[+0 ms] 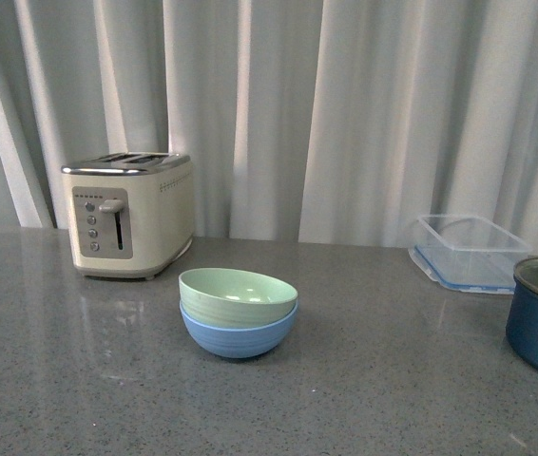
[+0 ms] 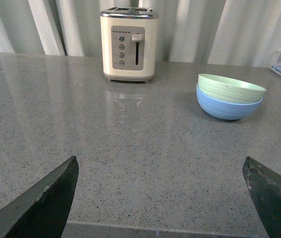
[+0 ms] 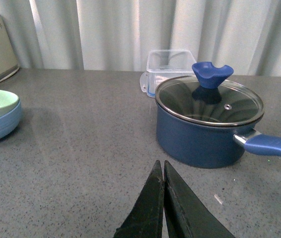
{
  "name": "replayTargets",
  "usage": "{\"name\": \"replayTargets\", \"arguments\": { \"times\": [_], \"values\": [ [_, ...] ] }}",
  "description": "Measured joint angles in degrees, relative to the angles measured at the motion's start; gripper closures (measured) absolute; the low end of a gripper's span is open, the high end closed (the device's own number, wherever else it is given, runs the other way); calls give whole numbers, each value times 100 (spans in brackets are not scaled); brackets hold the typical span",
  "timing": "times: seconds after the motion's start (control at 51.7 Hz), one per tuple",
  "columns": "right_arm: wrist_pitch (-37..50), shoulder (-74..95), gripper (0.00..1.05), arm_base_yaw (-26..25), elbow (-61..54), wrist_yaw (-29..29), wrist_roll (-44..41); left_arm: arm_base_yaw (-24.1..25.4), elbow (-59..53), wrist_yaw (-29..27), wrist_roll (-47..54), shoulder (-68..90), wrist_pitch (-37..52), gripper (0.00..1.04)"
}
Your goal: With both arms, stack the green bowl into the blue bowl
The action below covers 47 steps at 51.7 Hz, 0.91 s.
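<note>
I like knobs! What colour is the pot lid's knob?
The knob is bright blue; right wrist view.

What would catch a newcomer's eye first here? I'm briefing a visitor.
The pale mint-green round bowl nested in the light sky-blue round bowl sits mid-counter. A cream two-slot toaster stands behind, to their left. To the right sits a dark navy glass-lidded pot.

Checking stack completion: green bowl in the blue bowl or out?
In. The green bowl sits nested upright inside the blue bowl, only its upper part showing above the blue rim; the left wrist view shows the same.
</note>
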Motion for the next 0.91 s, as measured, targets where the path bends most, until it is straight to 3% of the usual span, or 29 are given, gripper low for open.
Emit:
{"name": "replayTargets", "arguments": {
  "times": [0.271,0.909],
  "values": [
    [-190,-686,104,0,-426,-2,0,0,0,0,0,0,0,7],
    [-2000,-2629,104,0,-525,-4,0,0,0,0,0,0,0,7]
  ]
}}
